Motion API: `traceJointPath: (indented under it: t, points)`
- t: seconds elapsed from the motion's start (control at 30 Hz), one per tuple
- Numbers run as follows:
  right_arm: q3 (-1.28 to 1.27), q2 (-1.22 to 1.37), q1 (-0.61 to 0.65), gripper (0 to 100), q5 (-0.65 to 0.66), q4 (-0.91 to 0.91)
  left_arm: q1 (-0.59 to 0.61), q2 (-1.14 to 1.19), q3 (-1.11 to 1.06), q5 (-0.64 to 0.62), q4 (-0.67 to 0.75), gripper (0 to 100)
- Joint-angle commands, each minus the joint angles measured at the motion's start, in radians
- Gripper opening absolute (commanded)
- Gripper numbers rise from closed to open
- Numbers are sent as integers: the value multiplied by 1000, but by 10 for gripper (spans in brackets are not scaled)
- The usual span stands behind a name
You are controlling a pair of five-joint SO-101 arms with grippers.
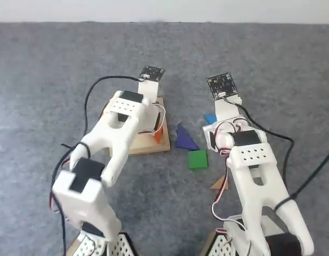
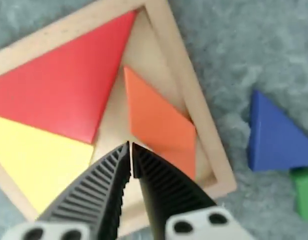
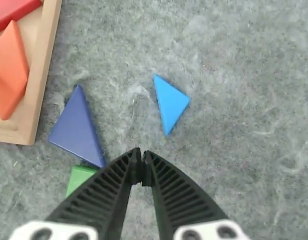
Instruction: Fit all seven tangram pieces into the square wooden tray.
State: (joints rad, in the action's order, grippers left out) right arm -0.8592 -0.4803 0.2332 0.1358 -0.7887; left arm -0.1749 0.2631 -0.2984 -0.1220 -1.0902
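The square wooden tray (image 2: 193, 107) holds a large red triangle (image 2: 59, 87), a yellow triangle (image 2: 39, 160) and an orange parallelogram (image 2: 158, 125) lying close to the rim. My left gripper (image 2: 130, 146) hangs shut over the tray, tips just above the bare wood beside the parallelogram. On the carpet beside the tray lie a dark blue triangle (image 3: 76, 127), a green square (image 3: 81, 179) and a light blue triangle (image 3: 169, 102). My right gripper (image 3: 141, 152) is shut and empty above the carpet, between the dark blue and light blue triangles.
A tan triangle (image 1: 220, 182) lies on the carpet beside the right arm's base, nearer the front than the green square (image 1: 197, 159). Grey carpet covers the whole table. Black cables trail from both arms.
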Motion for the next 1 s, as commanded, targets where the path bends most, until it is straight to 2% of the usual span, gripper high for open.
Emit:
traceJointPath:
  t: [0.0, 0.1, 0.2, 0.4, 0.5, 0.77, 0.97]
  points:
    - [6, -45, -5, 9, 14, 18, 6, -195, -117, 8, 25, 11]
    - [6, -45, -5, 9, 14, 18, -29, -216, -199, 35, 100, 12]
    - [6, -45, -5, 9, 14, 16, -72, -141, -177, 29, 104, 12]
    - [6, -45, -5, 9, 14, 16, -20, 63, 85, -11, -23, 12]
    - [6, -45, -5, 9, 14, 16, -15, 120, 183, -8, -38, 12]
    - [6, -45, -5, 9, 14, 18, -15, 117, 203, 29, 103, 12]
    - [6, -45, -5, 9, 14, 18, 26, -8, 177, 28, 35, 11]
